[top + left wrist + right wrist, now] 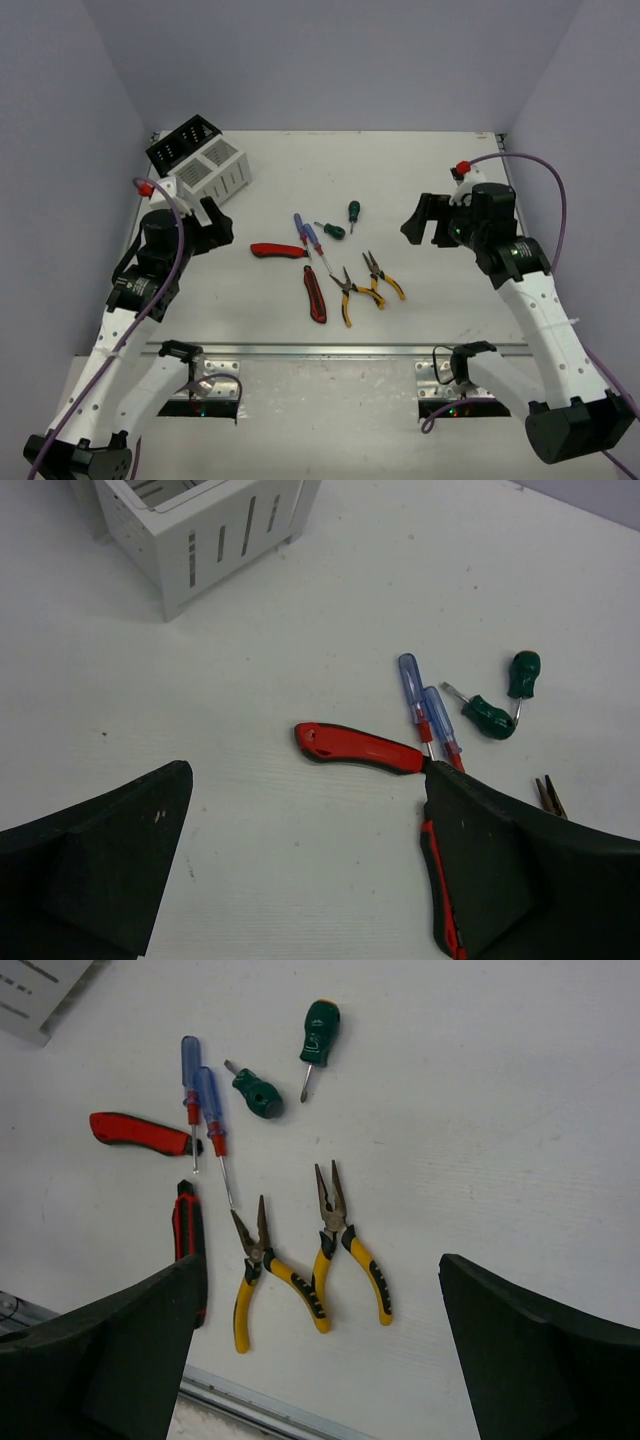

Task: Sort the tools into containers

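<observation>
Bright even overhead light, soft shadows, pics sharp, no glare.

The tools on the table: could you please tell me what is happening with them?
Nothing is being handled yet. The tools lie loose in the middle of the table. The left gripper and right gripper hover open on either side, holding nothing. The containers sit at the far left.
</observation>
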### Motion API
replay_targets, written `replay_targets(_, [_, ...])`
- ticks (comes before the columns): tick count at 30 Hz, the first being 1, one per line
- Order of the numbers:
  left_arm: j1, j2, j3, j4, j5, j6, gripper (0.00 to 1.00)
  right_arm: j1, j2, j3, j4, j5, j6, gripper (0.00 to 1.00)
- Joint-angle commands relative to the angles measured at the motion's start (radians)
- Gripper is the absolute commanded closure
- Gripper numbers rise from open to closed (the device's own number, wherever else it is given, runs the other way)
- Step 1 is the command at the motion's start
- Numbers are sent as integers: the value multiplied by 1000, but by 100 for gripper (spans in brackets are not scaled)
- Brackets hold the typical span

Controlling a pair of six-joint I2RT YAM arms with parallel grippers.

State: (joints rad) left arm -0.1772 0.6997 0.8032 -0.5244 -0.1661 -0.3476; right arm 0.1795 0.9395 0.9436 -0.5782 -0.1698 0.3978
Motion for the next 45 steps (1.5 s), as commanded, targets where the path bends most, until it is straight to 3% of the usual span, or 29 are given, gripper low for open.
replay_targets(1, [-5,12,-1,53,23,1,0,2,28,9,36,61,44,1])
replay_targets(4, [-5,27,-1,57,43,1,0,2,48,-20,110,50,62,1])
replay_targets(9, [-5,48,-1,62,60,5,0,28,271,22,234,-2,176,1])
replay_targets(15, [-5,65,-6,65,77,11,0,144,721,295,220,256,238,1])
replay_targets(18, [-9,69,-8,64,82,13,0,180,852,427,193,338,260,5])
replay_targets(27, [-13,83,-7,65,86,14,0,243,1186,679,148,382,231,29])
replay_targets(31, [-14,80,-7,64,88,15,0,256,1236,684,153,393,240,40])
replay_targets(37, [-23,75,-7,63,85,15,0,276,1300,680,132,466,246,47])
replay_targets(40, [-24,75,-4,63,83,12,0,278,1280,612,178,469,247,76])
replay_targets(41, [-24,77,-1,64,83,12,0,278,1273,591,197,469,244,91])
replay_targets(42, [-24,79,1,63,85,13,0,277,1254,577,211,468,234,98])
replay_targets(45, [-24,96,24,59,94,1,0,278,1188,545,267,458,176,100])
